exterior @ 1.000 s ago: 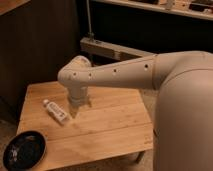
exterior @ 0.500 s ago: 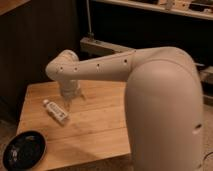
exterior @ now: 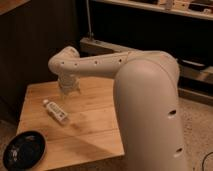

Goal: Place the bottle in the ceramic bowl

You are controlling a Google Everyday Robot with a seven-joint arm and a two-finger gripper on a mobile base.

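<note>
- Wooden plank table [exterior: 92, 107], dark shelving [exterior: 150, 30] behind.
- Your gripper [exterior: 69, 93] hovers near the back-left corner; it is partly open.
- Slim white bottle [exterior: 56, 111] lies near the left edge.
- Glossy round ceramic bowl [exterior: 24, 150]: front-left corner.

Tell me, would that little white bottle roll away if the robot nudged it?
Probably: the bottle lies on its side on the wooden table, so its round body would likely roll if pushed sideways. It looks small and plastic, so probably light and stiff. The hand hovers just behind it.
</note>
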